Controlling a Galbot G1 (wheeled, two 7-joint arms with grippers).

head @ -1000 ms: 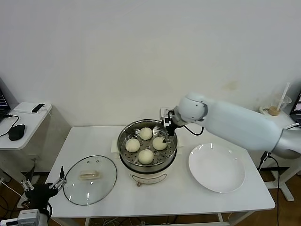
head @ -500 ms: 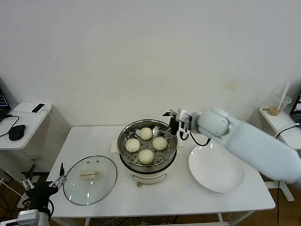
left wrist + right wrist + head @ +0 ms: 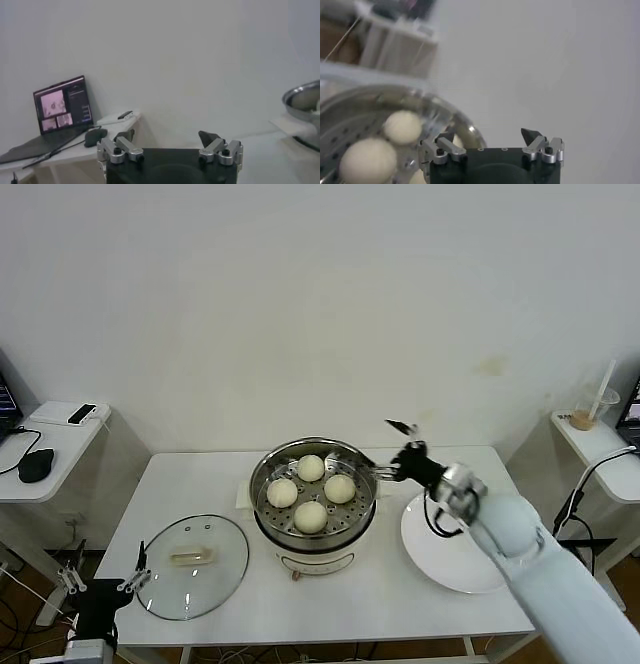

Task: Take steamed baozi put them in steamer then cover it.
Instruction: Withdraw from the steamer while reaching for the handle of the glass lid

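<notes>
Four steamed baozi [image 3: 311,492] are sitting on the perforated tray inside the steamer [image 3: 316,528] at the middle of the table [image 3: 400,604]. The right tool [image 3: 392,448] is hanging released, grasping nothing, just off the steamer's rim (above the white plate [image 3: 470,569]). The cover [image 3: 192,564] is lying near the table's front left corner, where the left tool [image 3: 103,585] is waiting released.

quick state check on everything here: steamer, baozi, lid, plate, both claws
steamer: uncovered, on its white base
baozi: all four in the steamer tray
lid: flat on the table, left of the steamer
plate: bare
right claw: open, holding nothing, by the steamer's right rim
left claw: open, holding nothing, raised at the table's front left corner
</notes>
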